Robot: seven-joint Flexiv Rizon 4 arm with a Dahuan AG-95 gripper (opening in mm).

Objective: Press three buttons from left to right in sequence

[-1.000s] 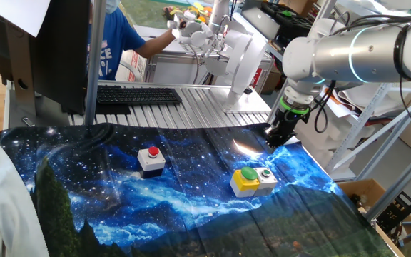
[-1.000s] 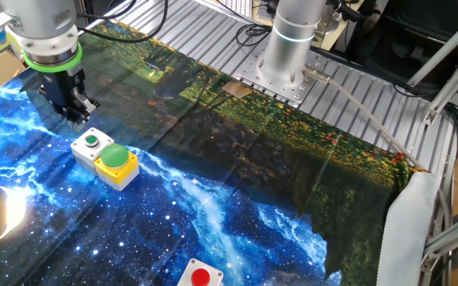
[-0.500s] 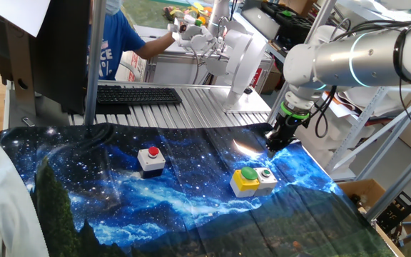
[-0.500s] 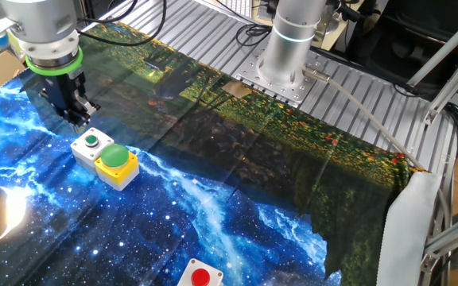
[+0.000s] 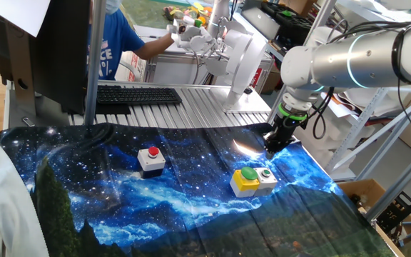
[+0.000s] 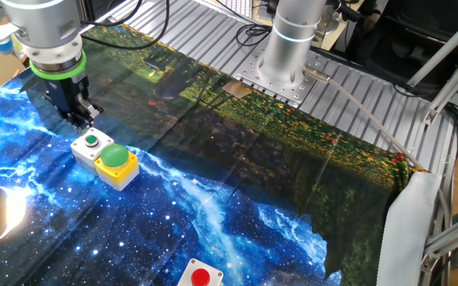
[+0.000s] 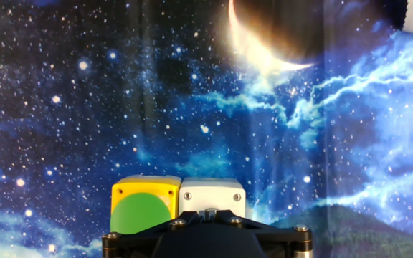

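Where the starry blue printed cloth point(image 5: 191, 193) covers the tabletop, three boxed push buttons sit: red cap on grey-white box point(image 5: 151, 159) alone at the left; large green dome on yellow box point(image 5: 245, 180) touching small green cap on white box point(image 5: 266, 179) at the right. Black pincer point(image 5: 274, 141) hangs just above and behind the white box; whether its jaws are wide or narrow cannot be told. Hand view shows both paired boxes at the lower edge.

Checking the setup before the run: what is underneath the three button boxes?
A starry galaxy-print cloth lies under the red-button box, the yellow box and the white box touching it. The surface beneath the cloth is covered; bare ribbed metal shows only beyond its edge.
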